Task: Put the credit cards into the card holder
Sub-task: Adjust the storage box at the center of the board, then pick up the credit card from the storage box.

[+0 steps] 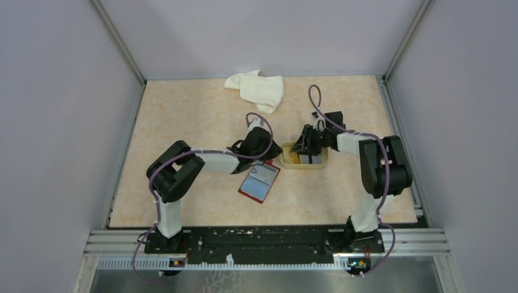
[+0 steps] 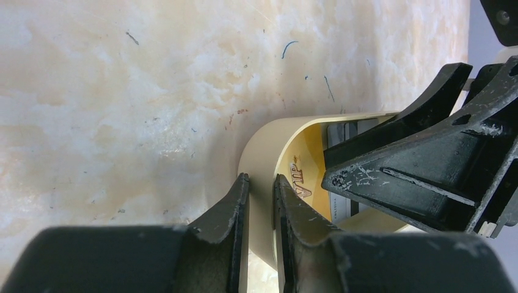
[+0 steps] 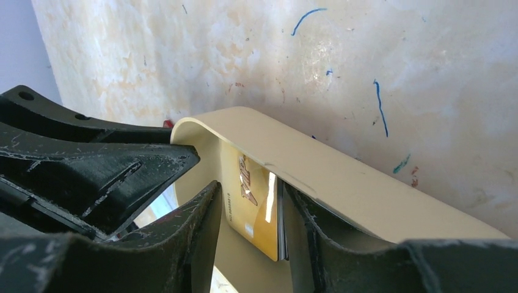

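**Top view.** The card holder [image 1: 259, 182] is shown lying open on the table [image 1: 195, 122], just in front of the tray [image 1: 287, 161] and toward its left. It has a dark red cover and a pale lining. The mottled beige table is enclosed by plain grey walls [image 1: 61, 91]. A white cloth [image 1: 256, 90] is seen crumpled at the far edge. The left gripper [image 1: 273, 154] is placed at the tray's left end and the right gripper [image 1: 307, 146] over its middle, so the contents are largely hidden.

**Left wrist view.** The fingers are closed narrowly on the tray's rounded end wall. A gold card [image 2: 302, 177] marked "VIP" is seen inside.

**Right wrist view.** The jaws are held partly apart on either side of the gold card, which lies flat. It is not yet gripped. Blue pen marks [image 3: 380, 107] are scattered on the table.
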Robot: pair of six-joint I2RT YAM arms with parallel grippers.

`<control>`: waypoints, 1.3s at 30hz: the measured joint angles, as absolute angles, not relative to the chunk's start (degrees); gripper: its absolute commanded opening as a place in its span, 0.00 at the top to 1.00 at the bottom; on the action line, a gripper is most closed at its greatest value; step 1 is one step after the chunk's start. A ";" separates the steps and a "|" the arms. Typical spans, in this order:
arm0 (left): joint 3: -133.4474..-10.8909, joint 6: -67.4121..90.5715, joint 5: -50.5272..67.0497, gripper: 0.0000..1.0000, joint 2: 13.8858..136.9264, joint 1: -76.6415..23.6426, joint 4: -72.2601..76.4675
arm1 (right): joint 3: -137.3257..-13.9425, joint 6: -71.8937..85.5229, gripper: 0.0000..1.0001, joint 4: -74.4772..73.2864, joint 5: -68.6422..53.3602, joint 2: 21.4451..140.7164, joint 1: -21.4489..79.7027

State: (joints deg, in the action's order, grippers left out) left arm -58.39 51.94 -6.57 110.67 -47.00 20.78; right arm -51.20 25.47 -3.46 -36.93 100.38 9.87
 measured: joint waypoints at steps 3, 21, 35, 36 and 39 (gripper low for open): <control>-58.41 52.49 -7.97 1.00 110.48 -47.42 20.18 | -52.16 24.95 0.63 -3.99 -38.26 101.34 9.72; -58.41 54.24 -10.00 1.00 110.06 -48.84 17.98 | -52.60 21.54 0.66 -3.81 -50.28 101.89 8.60; -60.34 54.19 -10.87 1.00 110.02 -49.10 15.92 | -57.10 16.01 0.61 -11.05 -46.61 105.86 10.11; -60.42 54.17 -10.94 1.00 110.02 -49.12 15.79 | -57.49 15.55 0.62 -11.64 -46.78 106.08 10.13; -60.95 53.93 -11.03 0.99 110.04 -49.10 14.92 | -58.22 14.55 0.63 -12.64 -47.33 106.65 10.13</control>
State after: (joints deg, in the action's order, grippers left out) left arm -60.95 53.93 -11.03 110.04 -49.10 14.92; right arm -58.22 14.55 -12.64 -47.33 106.65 10.13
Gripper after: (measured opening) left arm 0.175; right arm 0.381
